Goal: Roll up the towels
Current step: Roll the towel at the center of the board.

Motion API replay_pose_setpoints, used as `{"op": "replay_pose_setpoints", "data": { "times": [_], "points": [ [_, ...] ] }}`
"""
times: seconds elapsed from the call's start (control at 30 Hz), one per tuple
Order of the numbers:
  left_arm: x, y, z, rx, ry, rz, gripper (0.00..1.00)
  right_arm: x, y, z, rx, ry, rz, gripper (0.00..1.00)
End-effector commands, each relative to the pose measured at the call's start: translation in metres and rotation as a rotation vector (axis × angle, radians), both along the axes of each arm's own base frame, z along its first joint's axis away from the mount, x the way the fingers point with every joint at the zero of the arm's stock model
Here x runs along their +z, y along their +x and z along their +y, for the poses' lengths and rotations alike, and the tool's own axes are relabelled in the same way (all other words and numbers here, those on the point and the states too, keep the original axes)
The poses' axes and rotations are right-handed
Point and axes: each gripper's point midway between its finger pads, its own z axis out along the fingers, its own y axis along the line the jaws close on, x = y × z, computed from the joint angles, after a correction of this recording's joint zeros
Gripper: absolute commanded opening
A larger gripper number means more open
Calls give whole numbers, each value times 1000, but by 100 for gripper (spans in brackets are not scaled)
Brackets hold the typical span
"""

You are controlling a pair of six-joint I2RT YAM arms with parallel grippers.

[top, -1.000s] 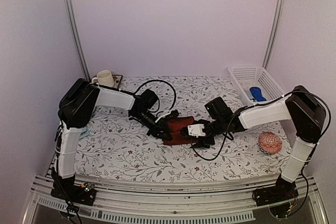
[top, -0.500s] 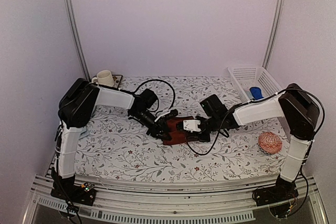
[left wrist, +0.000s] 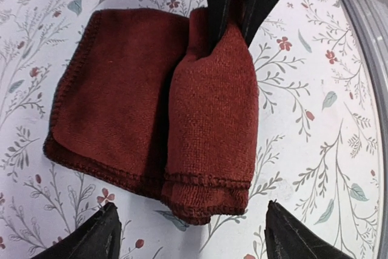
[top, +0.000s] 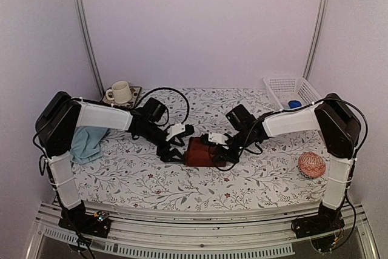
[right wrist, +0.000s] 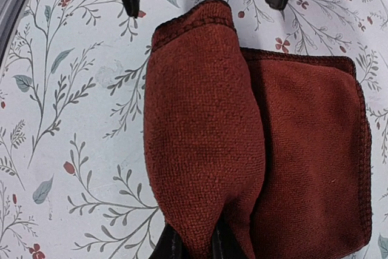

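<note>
Both arms reach low across my bench (top: 139, 177) toward its middle, where the maroon towel (top: 199, 151) lies partly rolled. The pale blue towel (top: 88, 144) sits bunched at the left edge. My left hand (top: 171, 148) is spread just left of the roll, and my right hand (right wrist: 195, 242) pinches the roll's right end.

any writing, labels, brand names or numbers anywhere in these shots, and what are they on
No readable text in any view.
maroon towel, light blue towel, mug, white basket: no lettering shows.
patterned ball and tablecloth: only decorative print, no words.
white wrist mounts: too small to tell if marked.
</note>
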Motion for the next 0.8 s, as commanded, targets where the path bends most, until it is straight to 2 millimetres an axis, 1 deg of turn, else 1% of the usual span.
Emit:
{"op": "replay_pose_setpoints", "data": {
  "times": [0.0,0.1,0.27,0.33,0.47,0.6,0.67,0.77],
  "points": [
    [24,14,-5,9,-61,-173,82,-5,-6,0,-45,6,197,9],
    [26,7,-17,-30,-69,-236,82,-8,-5,1,-77,1,270,9],
    [21,-3,-36,-85,-68,-290,82,-15,-10,-1,-107,-12,376,9],
    [21,-5,-42,-99,-79,-299,82,-17,-13,-1,-113,-13,410,9],
    [27,-5,-53,-118,-110,-309,81,-20,-15,-1,-122,-11,474,10],
    [24,-2,-58,-115,-114,-317,81,-20,-13,0,-132,8,548,10],
    [23,-3,-60,-123,-118,-317,80,-17,-10,1,-137,26,587,10],
    [20,-7,-59,-138,-112,-326,79,-20,-8,1,-151,28,632,10]
  ]
}}
